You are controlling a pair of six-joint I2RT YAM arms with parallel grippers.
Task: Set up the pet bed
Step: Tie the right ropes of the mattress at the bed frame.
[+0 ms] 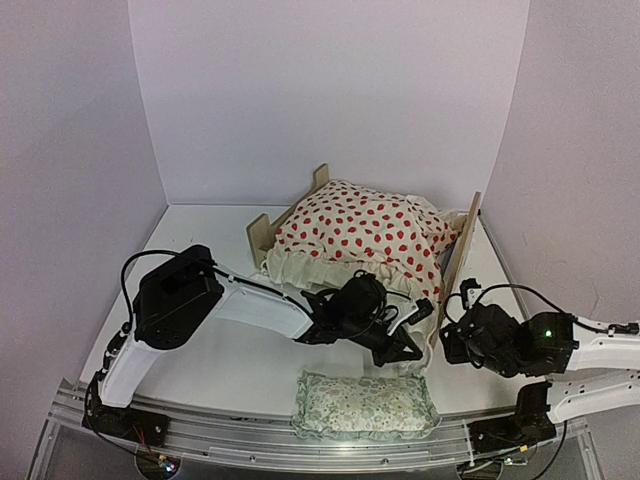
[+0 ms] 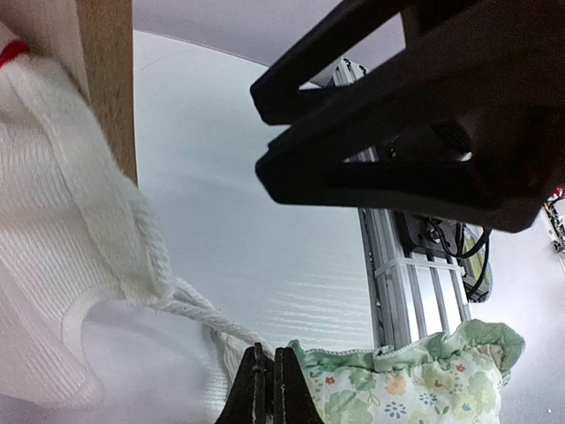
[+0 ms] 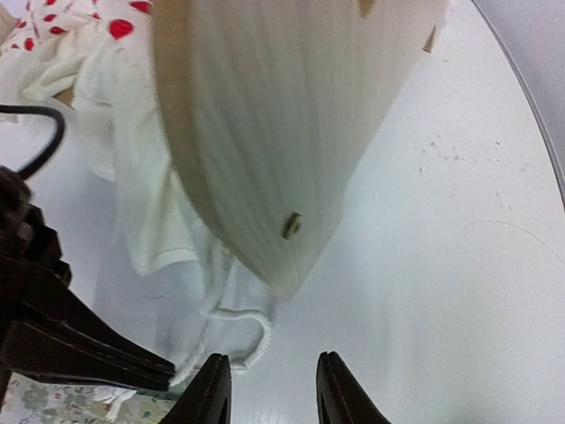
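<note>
Near edge: the green floral pillow (image 1: 365,405) lies flat on the table (image 1: 200,235), by the metal rail (image 1: 240,435) and apart from the bed.

Your left gripper (image 2: 268,375) has its jaws pressed together. Its tips are low over the table, just beside the pillow's frilled edge. A white cord (image 2: 199,314) from the cushion's cream cover runs down to the tips. Neither view shows whether the cord is pinched.

Your right gripper (image 3: 269,384) has its jaws standing apart with nothing between them. It hovers over bare table, just beside the cord's loop and near the foot of the bed's arched end board (image 3: 282,115).

Further back: the pet bed (image 1: 463,250) sits on the table at centre, set at an angle. Its taller wooden end is on the right and its low end is on the left. The cream red-dotted cushion (image 1: 365,235) lies on top and fills the frame. Its cream edge spills over the near side towards both grippers.
</note>
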